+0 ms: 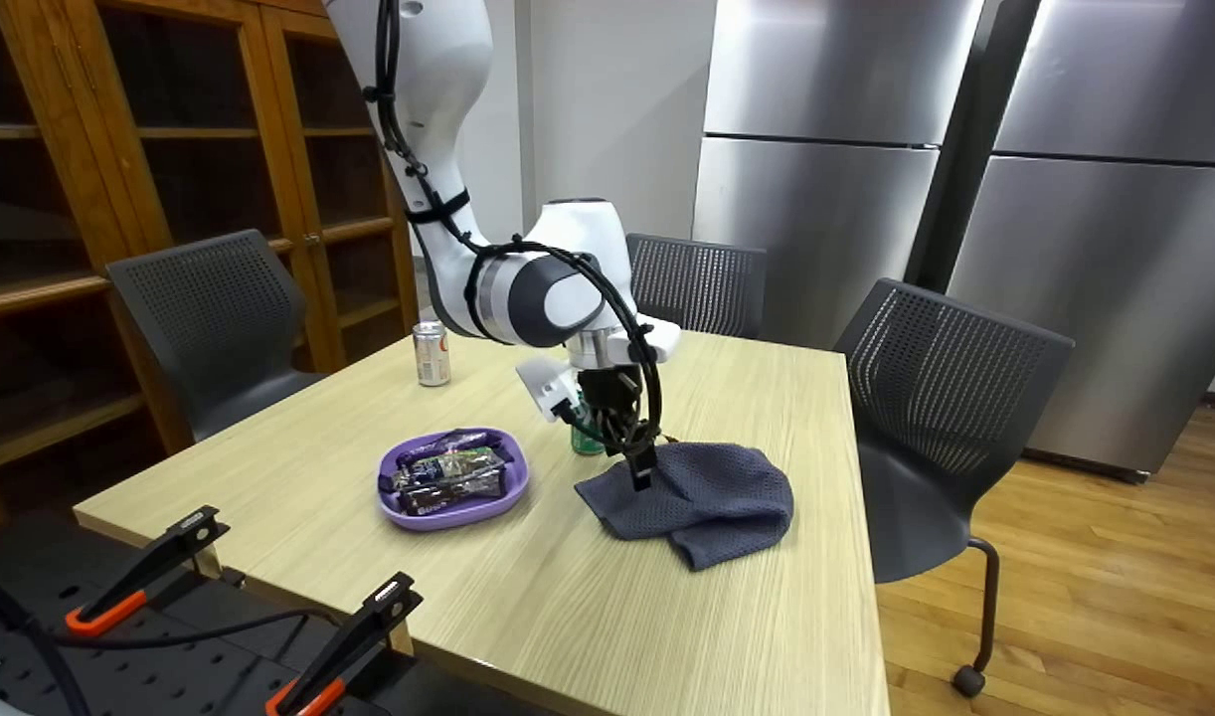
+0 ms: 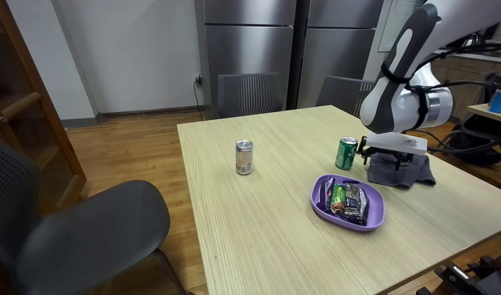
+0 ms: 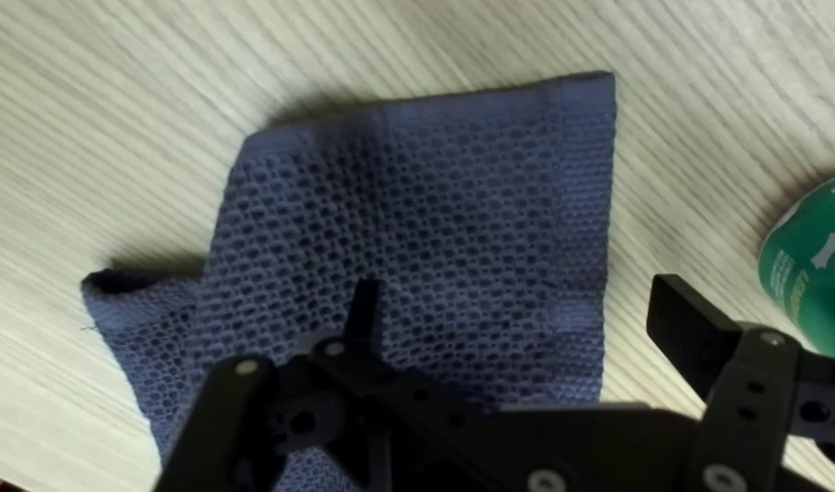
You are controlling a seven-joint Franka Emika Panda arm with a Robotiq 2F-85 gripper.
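**Folded cloth [image 3: 472,225] overhung by a spread claw [image 3: 516,307]**

Wrapped snack bars [image 2: 351,200] are held in a purple dish [image 2: 376,207] on the table [image 2: 250,237]. Drink cans are also seen: a green can [image 2: 346,153] near the cloth and a silver can [image 2: 244,157] well apart from it. The cloth is coloured dark blue-grey, woven in a waffle pattern and folded over itself. The claw is released, its fingers [image 3: 687,335] spread wide with nothing gripped; in the wrist view one is placed over the cloth, the other between its edge and the green can. Whether the cloth is touched cannot be told.
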